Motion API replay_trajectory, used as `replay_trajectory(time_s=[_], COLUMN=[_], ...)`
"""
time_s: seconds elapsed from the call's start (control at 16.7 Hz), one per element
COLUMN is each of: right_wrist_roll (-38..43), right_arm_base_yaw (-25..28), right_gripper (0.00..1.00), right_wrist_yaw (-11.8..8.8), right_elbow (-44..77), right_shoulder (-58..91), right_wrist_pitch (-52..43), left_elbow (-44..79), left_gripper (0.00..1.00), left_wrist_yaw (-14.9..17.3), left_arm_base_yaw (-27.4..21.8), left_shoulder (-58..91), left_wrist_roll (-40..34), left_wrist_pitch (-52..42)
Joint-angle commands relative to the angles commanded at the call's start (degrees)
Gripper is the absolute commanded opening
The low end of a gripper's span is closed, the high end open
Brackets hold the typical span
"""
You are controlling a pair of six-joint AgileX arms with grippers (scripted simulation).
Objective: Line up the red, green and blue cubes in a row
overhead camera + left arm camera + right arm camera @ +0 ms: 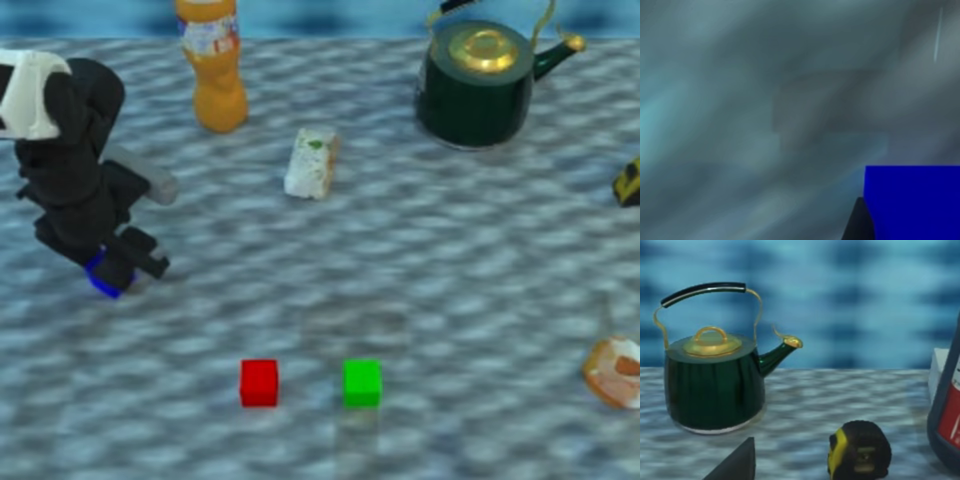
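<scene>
The red cube [259, 382] and the green cube [362, 383] sit side by side near the table's front, a cube's width apart. At the left, my left gripper [115, 272] is tilted down and shut on the blue cube [102, 278], just above the table. In the left wrist view the blue cube [912, 202] fills the corner beside one dark finger [860, 226]. My right arm is outside the top view. Its wrist view shows a single dark fingertip [742, 462] with nothing against it.
An orange bottle [212, 65] and a dark green kettle [480, 85] stand at the back. A white block [312, 162] lies between them. A black-and-yellow tape measure [630, 180] and a round bread-like item [615, 372] sit at the right edge.
</scene>
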Motion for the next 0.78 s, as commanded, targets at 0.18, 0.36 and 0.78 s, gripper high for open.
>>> replay_trajectory(time_s=[0.18,0.36,0.78], right_wrist_roll=[0.00,0.00,0.00], right_arm_base_yaw=[0.00,0.00,0.00], right_gripper=[1.00,1.00,1.00], right_wrist_yaw=[0.00,0.00,0.00], right_elbow=[0.00,0.00,0.00], right_shoulder=[0.00,0.00,0.00], right_wrist_pitch=[0.00,0.00,0.00], left_elbow=[0.00,0.00,4.67], left_gripper=[0.00,0.00,0.00], left_wrist_yaw=[0.00,0.00,0.59], left_arm_base_yaw=[0.00,0.00,0.47], left_shoulder=[0.00,0.00,-3.64], left_wrist_roll=[0.00,0.00,-0.35], left_wrist_pitch=[0.00,0.00,-7.42])
